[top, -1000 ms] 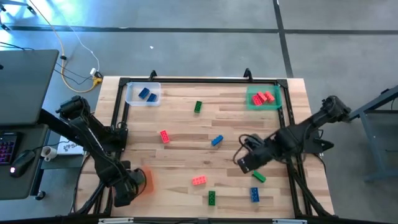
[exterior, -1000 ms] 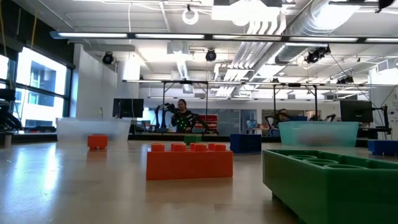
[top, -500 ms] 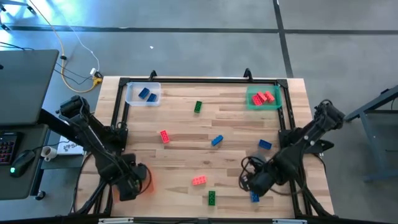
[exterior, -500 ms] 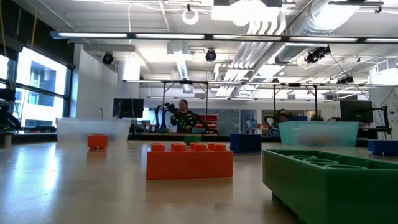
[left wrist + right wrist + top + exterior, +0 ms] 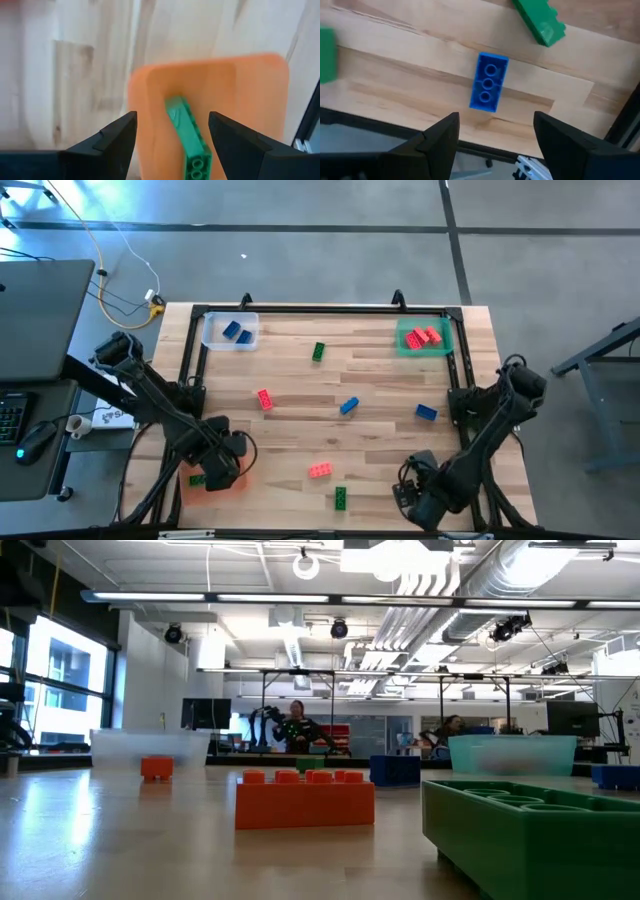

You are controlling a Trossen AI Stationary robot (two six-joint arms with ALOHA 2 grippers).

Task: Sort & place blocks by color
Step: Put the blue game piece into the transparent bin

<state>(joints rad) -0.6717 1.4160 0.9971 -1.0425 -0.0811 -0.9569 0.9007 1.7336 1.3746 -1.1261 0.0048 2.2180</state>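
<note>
My right pincer [image 5: 492,145] hung wide open over blue block [image 5: 489,88] on desk [image 5: 370,380], near front edge. Nothing held. Next: drop down, pinch block. My left pincer [image 5: 172,142] open above green block [image 5: 187,140] in orange tray [image 5: 250,100].

We look down on a grey floor [image 5: 330,260] crossed by dark seams, with a yellow cable [image 5: 110,255] trailing over it. Off the worktop's left edge stands a dark desk [image 5: 35,330] carrying a keyboard [image 5: 12,420] and a mouse [image 5: 38,438]. At table height we see an open workshop: tall windows [image 5: 55,675] on the left, bright strip lights [image 5: 200,597] overhead, exposed silver ducts [image 5: 450,575] across the ceiling, monitors [image 5: 205,713] on far benches, and a person [image 5: 296,725] standing far back.
</note>
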